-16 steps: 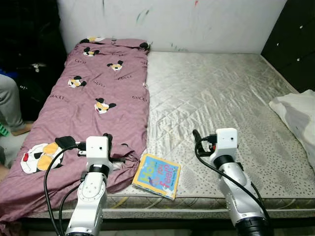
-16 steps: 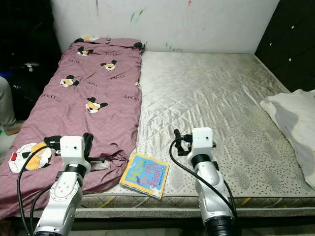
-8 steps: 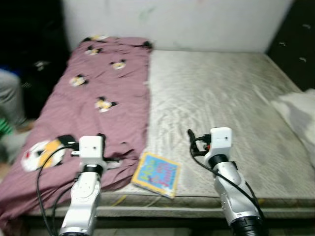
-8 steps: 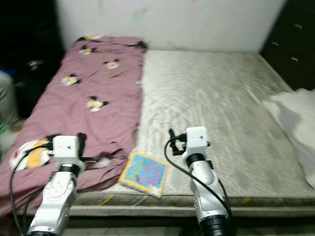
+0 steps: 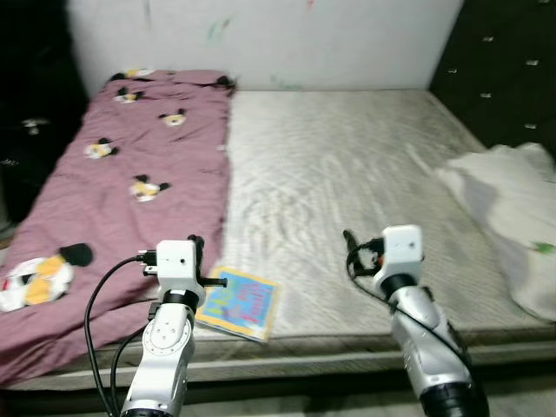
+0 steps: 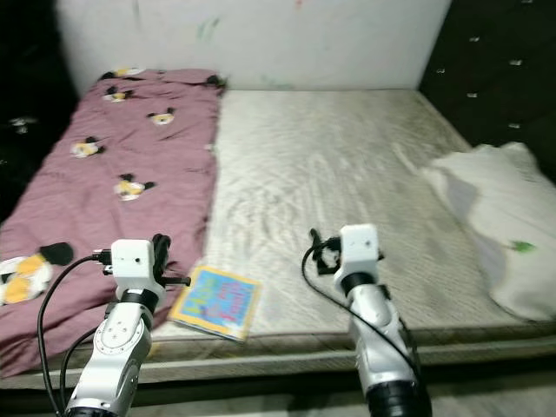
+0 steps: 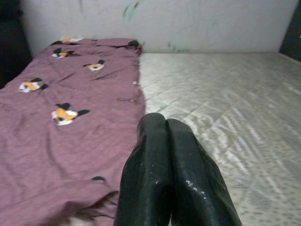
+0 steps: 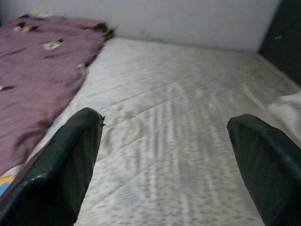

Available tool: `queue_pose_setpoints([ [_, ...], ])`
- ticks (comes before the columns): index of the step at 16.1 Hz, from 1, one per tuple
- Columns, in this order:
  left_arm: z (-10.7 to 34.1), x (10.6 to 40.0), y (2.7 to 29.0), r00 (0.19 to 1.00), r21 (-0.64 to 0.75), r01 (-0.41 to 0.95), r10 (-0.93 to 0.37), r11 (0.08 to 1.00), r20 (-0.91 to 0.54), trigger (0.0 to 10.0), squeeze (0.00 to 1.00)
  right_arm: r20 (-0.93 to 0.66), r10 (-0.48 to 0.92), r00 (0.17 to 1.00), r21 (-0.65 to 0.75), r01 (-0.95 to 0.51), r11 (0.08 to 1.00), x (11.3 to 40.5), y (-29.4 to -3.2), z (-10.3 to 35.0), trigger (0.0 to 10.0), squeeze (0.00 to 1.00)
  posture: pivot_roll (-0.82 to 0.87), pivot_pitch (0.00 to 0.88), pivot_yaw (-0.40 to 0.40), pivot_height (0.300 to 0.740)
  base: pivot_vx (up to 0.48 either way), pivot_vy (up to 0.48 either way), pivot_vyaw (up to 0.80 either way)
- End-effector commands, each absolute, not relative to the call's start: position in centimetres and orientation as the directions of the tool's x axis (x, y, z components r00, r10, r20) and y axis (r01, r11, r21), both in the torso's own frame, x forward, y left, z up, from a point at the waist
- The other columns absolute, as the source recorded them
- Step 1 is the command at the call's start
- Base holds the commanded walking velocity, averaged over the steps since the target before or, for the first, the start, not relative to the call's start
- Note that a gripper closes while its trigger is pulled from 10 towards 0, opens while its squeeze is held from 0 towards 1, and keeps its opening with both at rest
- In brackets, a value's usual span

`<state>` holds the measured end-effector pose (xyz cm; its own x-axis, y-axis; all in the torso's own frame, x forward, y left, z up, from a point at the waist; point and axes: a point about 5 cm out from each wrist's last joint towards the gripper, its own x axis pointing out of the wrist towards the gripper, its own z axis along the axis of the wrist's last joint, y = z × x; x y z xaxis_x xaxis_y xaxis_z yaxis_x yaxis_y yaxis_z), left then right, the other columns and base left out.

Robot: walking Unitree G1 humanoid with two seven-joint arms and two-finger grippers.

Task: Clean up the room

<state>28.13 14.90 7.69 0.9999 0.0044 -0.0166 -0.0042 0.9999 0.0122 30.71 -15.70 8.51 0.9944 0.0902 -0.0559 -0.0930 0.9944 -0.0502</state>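
Bed (image 5: 347, 174) before me: thin, stiff, light book (image 5: 236, 301) beside the purple quilt (image 5: 130, 174); best pinched by an edge. Left pincer (image 7: 167, 141) closed, empty; right pincer (image 8: 164, 155) wide open.

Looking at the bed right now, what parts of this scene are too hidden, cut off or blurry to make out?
- Book: cover words blurred in the eye views; its near corner hides behind the left arm.
- White bedding: cut off by the right edge in the eye views.
- Maroon blanket: its near left end runs off the frame.
- Left gripper: its shut fingers block the mattress ahead in the left wrist view.
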Motion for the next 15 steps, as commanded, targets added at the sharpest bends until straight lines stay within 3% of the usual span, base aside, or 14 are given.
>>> queue_pose_setpoints([
  [1,7.84,28.17,15.73,1.0,0.022,-0.02,0.02,1.0,-0.014,10.0,0.0,-0.055,0.104,0.993,-0.04,-0.106,0.994,30.79,-15.07,8.55,10.0,0.0,0.01,0.001,-0.008,0.74,0.0,0.0,0.0],
  [6,8.08,28.06,15.18,1.0,-0.004,0.028,-0.028,1.0,0.002,10.0,0.0,-0.058,0.1,0.993,-0.04,-0.102,0.994,30.8,-15.19,8.56,10.0,0.0,0.01,0.008,-0.009,0.74,0.0,0.0,-0.5],
  [15,8.06,28.03,15.06,0.999,-0.02,0.045,-0.045,0.999,0.002,10.0,0.0,-0.058,0.095,0.994,-0.044,-0.097,0.994,30.72,-15.29,8.53,10.0,0.0,0.01,0.015,-0.008,0.74,0.138,0.0,0.0],
])
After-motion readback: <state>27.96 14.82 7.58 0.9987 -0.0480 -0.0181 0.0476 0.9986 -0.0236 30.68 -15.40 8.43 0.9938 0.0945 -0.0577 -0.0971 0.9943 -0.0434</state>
